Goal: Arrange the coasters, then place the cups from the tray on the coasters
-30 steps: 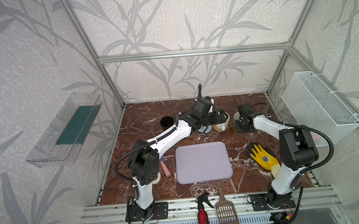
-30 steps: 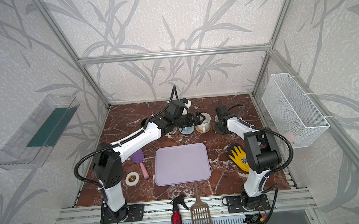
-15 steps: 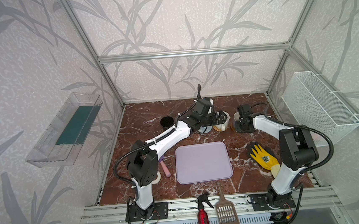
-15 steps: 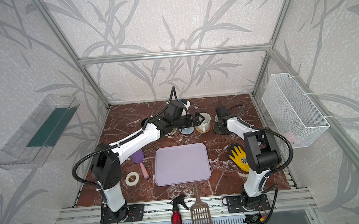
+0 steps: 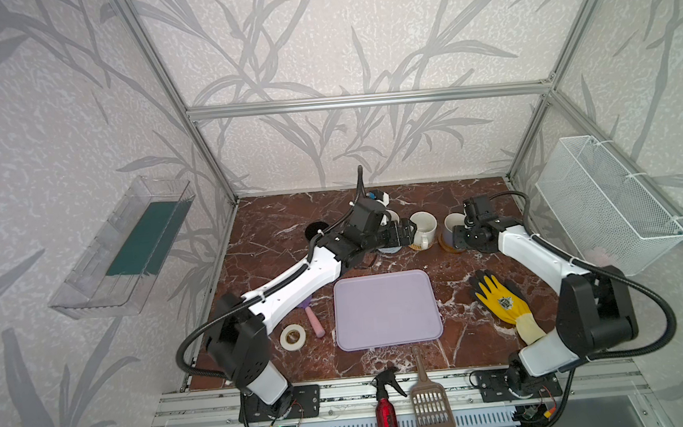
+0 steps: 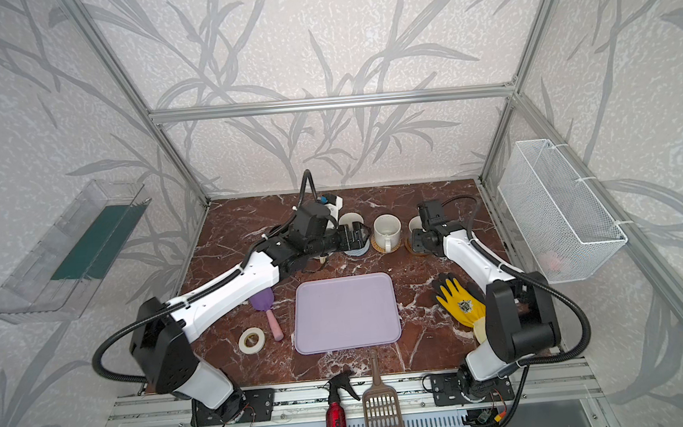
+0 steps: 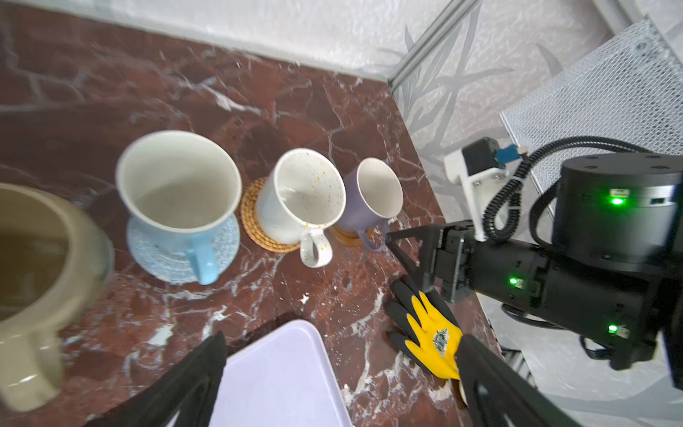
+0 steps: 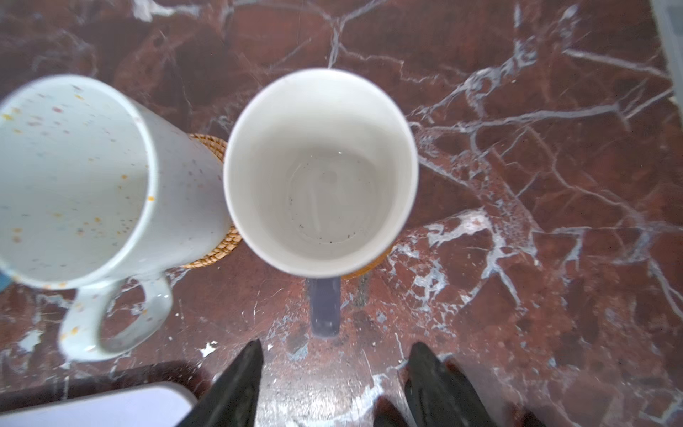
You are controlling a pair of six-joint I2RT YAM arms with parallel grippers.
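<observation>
Plainly, with the lavender tray (image 5: 387, 309) bare and the lavender mug (image 8: 320, 170) upright on its wooden coaster (image 7: 349, 237), the right tool (image 8: 334, 373), jaws apart just behind the handle (image 8: 325, 307), could clip it swinging sideways and shove the mug off-centre.

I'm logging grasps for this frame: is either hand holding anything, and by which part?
Nothing is held. The right hand stands open, its fingertips just short of the handle of the lavender mug; the left hand is open and empty.
</observation>
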